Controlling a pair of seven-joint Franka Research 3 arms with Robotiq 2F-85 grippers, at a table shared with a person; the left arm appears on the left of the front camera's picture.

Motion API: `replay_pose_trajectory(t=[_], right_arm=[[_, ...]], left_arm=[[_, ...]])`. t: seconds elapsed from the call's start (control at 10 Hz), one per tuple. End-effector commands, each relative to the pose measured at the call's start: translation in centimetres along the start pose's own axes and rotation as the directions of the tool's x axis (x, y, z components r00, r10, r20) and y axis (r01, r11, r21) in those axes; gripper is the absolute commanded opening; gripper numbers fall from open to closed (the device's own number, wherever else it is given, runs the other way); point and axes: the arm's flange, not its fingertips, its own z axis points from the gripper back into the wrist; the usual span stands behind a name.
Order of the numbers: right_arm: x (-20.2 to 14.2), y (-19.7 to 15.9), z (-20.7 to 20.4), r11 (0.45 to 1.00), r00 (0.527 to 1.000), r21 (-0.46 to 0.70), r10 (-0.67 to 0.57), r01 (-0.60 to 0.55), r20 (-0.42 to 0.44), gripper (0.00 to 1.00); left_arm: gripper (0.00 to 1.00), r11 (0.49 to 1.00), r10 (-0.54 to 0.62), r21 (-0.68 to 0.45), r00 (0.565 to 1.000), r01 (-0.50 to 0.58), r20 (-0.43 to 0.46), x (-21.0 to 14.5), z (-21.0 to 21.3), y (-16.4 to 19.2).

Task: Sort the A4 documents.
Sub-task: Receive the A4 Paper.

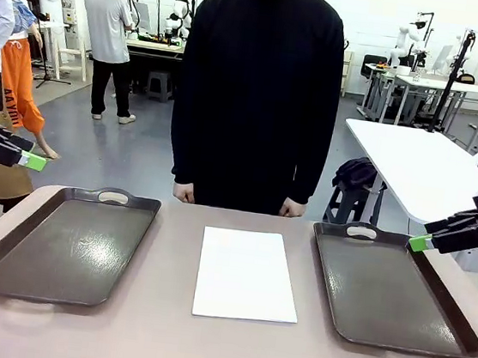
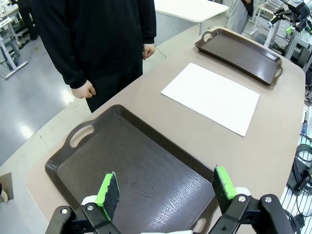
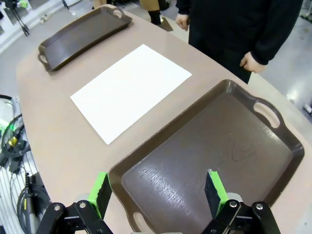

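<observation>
White A4 documents (image 1: 247,274) lie flat in the middle of the table, between two dark brown trays; they also show in the left wrist view (image 2: 210,97) and the right wrist view (image 3: 131,89). My left gripper (image 1: 32,156) hangs open above the table's left edge, over the left tray (image 2: 141,168). At the right edge my right gripper (image 1: 422,242) is open too, above the right tray (image 3: 214,151). Nothing sits between either pair of green pads. From the left wrist view my left gripper (image 2: 166,189) looks down on its tray, and my right gripper (image 3: 158,190) does the same.
A person in black stands at the far side, hands (image 1: 184,193) down at the table edge. Left tray (image 1: 68,242) and right tray (image 1: 390,291) hold nothing. A white table (image 1: 422,165) stands behind on the right.
</observation>
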Motion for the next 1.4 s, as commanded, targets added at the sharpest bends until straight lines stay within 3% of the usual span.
replay_pose_trajectory(t=[0.0,0.1,0.2,1.3], right_arm=[[-1.3,0.9,-0.2,1.0,0.999,-0.008,0.028,-0.028,-0.017,1.0],[-1.3,1.0,-0.4,1.0,0.999,-0.007,0.025,-0.025,-0.03,1.0],[-0.1,0.0,0.1,1.0,1.0,-0.007,0.009,-0.009,-0.012,1.0],[-0.1,0.0,0.1,1.0,1.0,-0.007,0.009,-0.009,-0.012,1.0]], left_arm=[[1.0,1.0,-0.014,-0.002,1.0,0.014,0.003,-3.2,-0.6,-3.3],[1.0,0.999,0.033,-0.02,0.999,-0.033,-0.031,-3.2,-0.5,-3.2],[1.0,1.0,0.001,0.002,1.0,-0.001,-0.005,0.0,-0.1,0.0],[1.0,1.0,0.001,0.002,1.0,-0.001,-0.005,0.0,-0.1,0.0]])
